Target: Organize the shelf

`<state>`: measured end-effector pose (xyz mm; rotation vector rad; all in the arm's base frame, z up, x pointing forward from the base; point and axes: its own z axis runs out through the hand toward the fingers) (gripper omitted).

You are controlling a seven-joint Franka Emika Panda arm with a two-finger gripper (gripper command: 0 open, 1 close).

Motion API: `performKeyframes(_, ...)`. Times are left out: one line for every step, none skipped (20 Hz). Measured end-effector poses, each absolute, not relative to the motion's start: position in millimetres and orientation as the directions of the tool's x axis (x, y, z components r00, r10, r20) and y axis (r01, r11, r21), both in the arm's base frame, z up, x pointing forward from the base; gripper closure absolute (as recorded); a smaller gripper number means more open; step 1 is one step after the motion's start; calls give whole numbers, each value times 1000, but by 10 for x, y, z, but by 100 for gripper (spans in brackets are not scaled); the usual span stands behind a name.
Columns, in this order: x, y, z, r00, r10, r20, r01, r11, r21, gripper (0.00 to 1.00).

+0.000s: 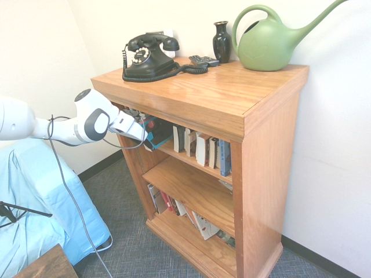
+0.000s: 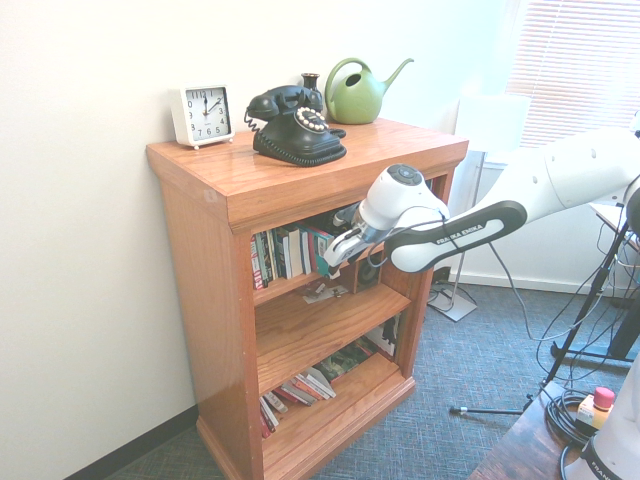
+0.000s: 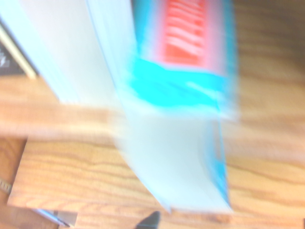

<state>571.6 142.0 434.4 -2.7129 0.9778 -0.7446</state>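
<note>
The honey-brown shelf stands against the wall, three tiers high. On its top tier a teal book with a red cover stands nearly upright at the open end of a row of books. My gripper is level with that tier, right at the teal book's outer edge. Whether it grips the book is unclear. The wrist view is blurred and filled by the book over wood grain.
On top stand a black telephone, a dark vase, a green watering can and a white clock. More books lean on the bottom tier. Something flat lies on the middle tier. Blue-covered furniture sits beside the arm.
</note>
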Motion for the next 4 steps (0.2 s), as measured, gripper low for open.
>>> performKeyframes(5637,1398,4343,661,-636,399,-554,-772,-312,0)
performKeyframes(5561,1382,4336,661,-636,398,-555,-772,-311,0)
performKeyframes(5491,1373,4329,662,-635,398,-553,-772,-313,0)
performKeyframes(5422,1366,4316,662,-636,396,-553,-771,-314,0)
